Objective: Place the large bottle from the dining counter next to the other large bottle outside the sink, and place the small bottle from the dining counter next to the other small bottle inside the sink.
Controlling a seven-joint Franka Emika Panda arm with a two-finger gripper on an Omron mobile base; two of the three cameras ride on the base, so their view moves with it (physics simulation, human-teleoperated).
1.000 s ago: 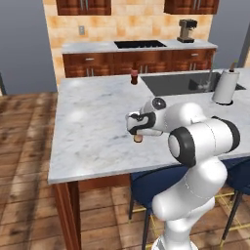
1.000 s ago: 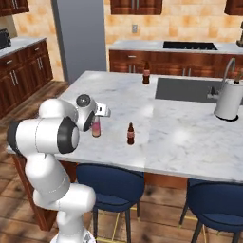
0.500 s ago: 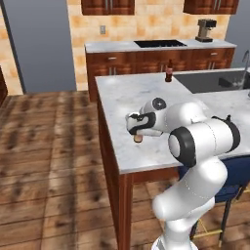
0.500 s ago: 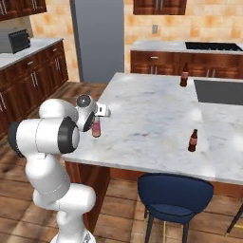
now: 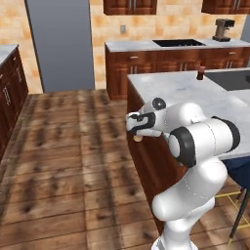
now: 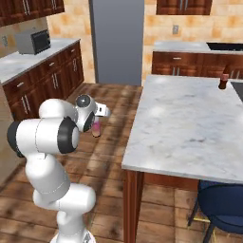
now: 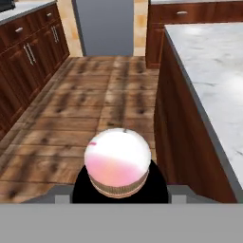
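Your pincer (image 6: 97, 124) was clenched around the large bottle from the dining counter (image 7: 117, 163), whose pink-and-white body pointed straight away from the hand camera, its round end toward the lens. From the right base camera you saw the same bottle (image 6: 96, 128) as a pink sliver just under the hand, hanging over the wooden floor (image 5: 63, 161) and clear of the marble. From the left base camera its base (image 5: 138, 138) peeked out below the hand (image 5: 139, 124), just off the near corner of the dining counter (image 6: 190, 118). At the far end of that counter stood a dark brown bottle with a reddish top (image 6: 223, 81), well apart from you. Beyond the floor were the grey door (image 5: 58, 44) and wood cabinets (image 6: 42, 80).
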